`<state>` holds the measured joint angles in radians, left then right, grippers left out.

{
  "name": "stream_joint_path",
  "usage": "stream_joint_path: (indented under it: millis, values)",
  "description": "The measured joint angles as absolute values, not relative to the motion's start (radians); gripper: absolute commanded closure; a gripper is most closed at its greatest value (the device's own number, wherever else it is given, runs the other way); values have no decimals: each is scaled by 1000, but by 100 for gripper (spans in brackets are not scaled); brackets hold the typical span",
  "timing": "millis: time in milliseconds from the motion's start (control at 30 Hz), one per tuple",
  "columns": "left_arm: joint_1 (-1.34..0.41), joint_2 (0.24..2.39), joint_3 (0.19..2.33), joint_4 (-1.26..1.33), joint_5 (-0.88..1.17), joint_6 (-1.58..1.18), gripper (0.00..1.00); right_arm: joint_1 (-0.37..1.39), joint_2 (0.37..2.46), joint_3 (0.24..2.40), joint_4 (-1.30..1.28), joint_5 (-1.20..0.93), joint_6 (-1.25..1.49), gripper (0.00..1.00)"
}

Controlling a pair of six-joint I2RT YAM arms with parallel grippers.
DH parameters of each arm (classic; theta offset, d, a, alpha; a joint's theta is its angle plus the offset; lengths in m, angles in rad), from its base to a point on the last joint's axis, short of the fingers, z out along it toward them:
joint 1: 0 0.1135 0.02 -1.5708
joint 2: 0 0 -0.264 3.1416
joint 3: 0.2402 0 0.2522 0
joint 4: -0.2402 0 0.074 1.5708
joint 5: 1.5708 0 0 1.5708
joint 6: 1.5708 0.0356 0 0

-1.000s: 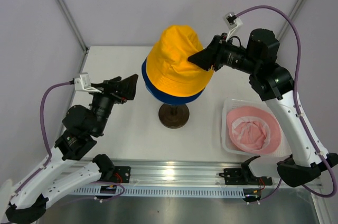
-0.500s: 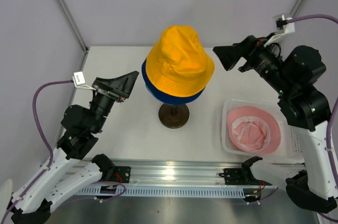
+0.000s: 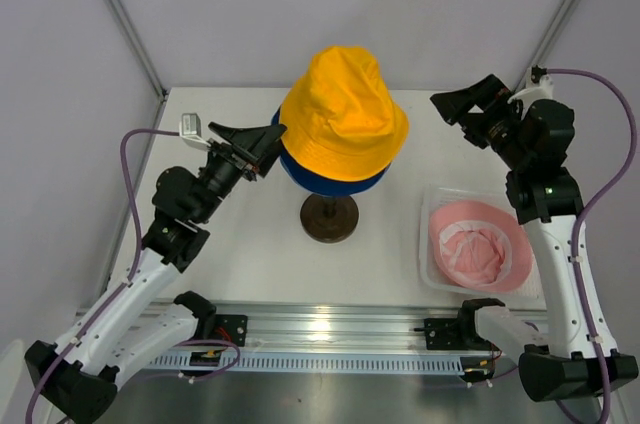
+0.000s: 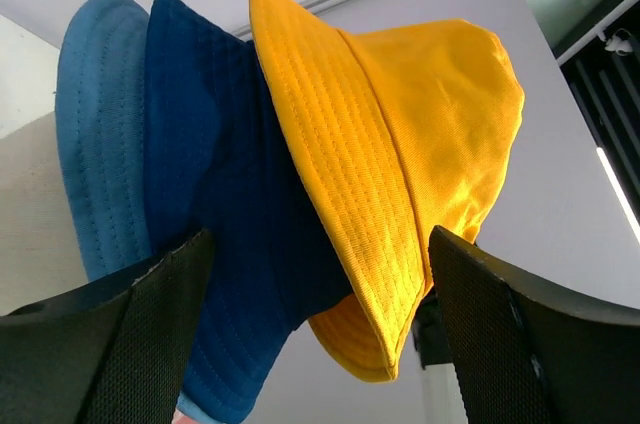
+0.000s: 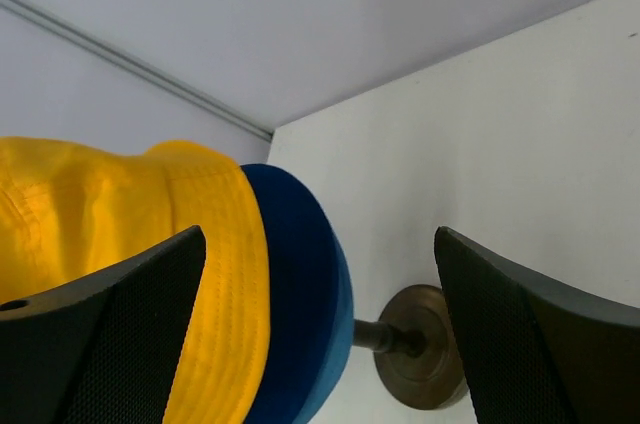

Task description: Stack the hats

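My left gripper [image 3: 268, 148] had its fingers apart, with the yellow hat [image 3: 343, 109] and navy hat [image 3: 330, 182] stacked just ahead of them. My right gripper [image 3: 452, 102] also had its fingers apart, off to the stack's side.

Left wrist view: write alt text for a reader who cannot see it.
A yellow fabric bucket hat sits nested over a dark navy fabric bucket hat, seen sideways against a pale wall. The left gripper frames them with its black jaws open.
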<state>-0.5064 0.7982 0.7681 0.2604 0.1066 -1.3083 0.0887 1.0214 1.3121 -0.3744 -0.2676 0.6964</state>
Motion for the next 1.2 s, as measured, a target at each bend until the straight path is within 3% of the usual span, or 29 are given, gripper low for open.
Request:
stream_joint_path:
  millis: [600,1033,1200]
  values:
    - [-501,763,764,331,152,-1362,14,104,1042,1082,67,-446,972,11]
    - [-501,830,776,334,143,-1365,16,191,1100,1077,143,-451,1021,15]
    - [-501,851,776,365,154,-1373,22,205,1106,1077,155,-449,1029,18]
